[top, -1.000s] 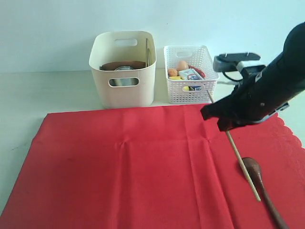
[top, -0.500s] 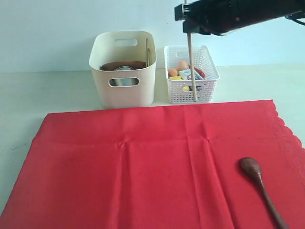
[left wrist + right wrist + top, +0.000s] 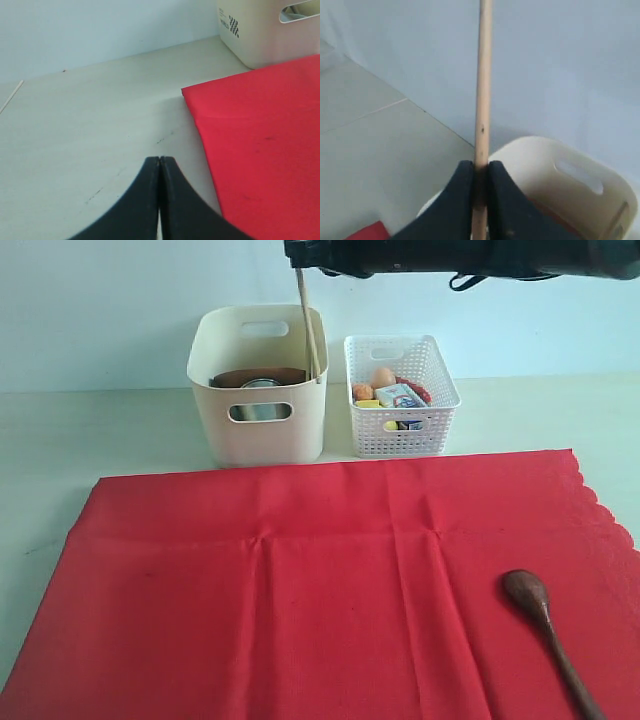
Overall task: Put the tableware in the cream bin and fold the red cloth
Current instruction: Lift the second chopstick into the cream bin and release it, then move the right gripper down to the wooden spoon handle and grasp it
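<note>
- A pale off-white tabletop (image 3: 90, 430) runs back to a plain, light bluish wall (image 3: 100, 300).
- A large, bright red rectangular cloth (image 3: 300, 590) lies spread flat over the near part of the table. It shows crease lines and has a scalloped edge on the right of the exterior view.
- A tall cream plastic bin with rounded corners and oval handle holes (image 3: 258, 445) stands on the bare table just behind the cloth. A smaller white lattice basket of food items (image 3: 400, 440) stands close beside it, on its right.
- A brown round plate (image 3: 258, 376) shows inside the bin, and steel glints through the front handle hole.
- The right gripper (image 3: 480, 167) hangs high above the bin, its black jaws clamped on a slim pale wooden chopstick (image 3: 483, 75).
- The chopstick hangs nearly upright, and its lower end dips into the bin's mouth by the wall nearest the basket. Whether it touches the bin cannot be told.
- A dark wooden spoon (image 3: 545, 625) lies on the cloth's near right part, well apart from both grippers.
- The left gripper (image 3: 159, 165) has its jaws pressed together with nothing between them. It sits over bare table just beside a corner of the cloth.
</note>
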Available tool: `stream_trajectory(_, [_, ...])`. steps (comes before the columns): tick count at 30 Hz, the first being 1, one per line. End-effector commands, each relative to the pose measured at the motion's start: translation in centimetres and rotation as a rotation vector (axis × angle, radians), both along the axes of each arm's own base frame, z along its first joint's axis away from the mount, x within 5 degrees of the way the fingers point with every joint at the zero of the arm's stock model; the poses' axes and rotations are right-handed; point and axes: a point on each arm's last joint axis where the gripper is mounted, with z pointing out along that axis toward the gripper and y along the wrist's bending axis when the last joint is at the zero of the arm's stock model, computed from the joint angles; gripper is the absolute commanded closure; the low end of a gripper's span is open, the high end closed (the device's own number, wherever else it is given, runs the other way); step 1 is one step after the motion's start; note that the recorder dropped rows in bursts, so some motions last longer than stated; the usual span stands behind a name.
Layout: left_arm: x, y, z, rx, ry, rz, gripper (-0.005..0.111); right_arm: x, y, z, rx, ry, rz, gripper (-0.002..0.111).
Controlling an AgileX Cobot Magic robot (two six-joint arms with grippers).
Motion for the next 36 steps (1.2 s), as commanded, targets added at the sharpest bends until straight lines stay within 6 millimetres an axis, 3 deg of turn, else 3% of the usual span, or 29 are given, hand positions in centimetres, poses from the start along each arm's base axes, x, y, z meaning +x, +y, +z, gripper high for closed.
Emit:
stream_trajectory(1, [0.0,0.0,0.0,-0.003,-0.007,-0.003,0.107,1.5,1.3,-0.6,0.001,-0.185,0.104,0.108])
stream_trajectory(10, [0.0,0.0,0.0,-0.003,-0.007,-0.003,0.107,4.6,2.3,-4.8,-0.072,-0.274,0.136,0.108])
stream_trajectory(15, [0.0,0.0,0.0,-0.003,-0.007,-0.003,0.107,6.0,1.2,-6.7,-0.084,-0.231,0.084,0.107])
stream_trajectory(18, [0.0,0.0,0.0,-0.003,-0.007,-0.003,0.107,6.5,0.6,-7.1,-0.062,-0.171,0.035,0.095])
stream_trajectory(20, [0.0,0.0,0.0,-0.003,-0.007,-0.003,0.107,6.6,0.4,-7.1,-0.039,-0.136,0.019,0.080])
stream_trajectory(23, [0.0,0.0,0.0,-0.003,-0.007,-0.003,0.107,6.4,0.2,-6.2,0.012,-0.092,0.005,0.062])
stream_trajectory(25, [0.0,0.0,0.0,-0.003,-0.007,-0.003,0.107,6.2,0.0,-5.4,-0.012,-0.061,-0.001,0.055])
stream_trajectory(30, [0.0,0.0,0.0,-0.003,-0.007,-0.003,0.107,5.4,-1.0,-3.2,-0.117,0.055,-0.080,0.055])
stream_trajectory(36, [0.0,0.0,0.0,-0.003,-0.007,-0.003,0.107,3.0,-3.0,0.6,-0.272,0.237,-0.192,0.056])
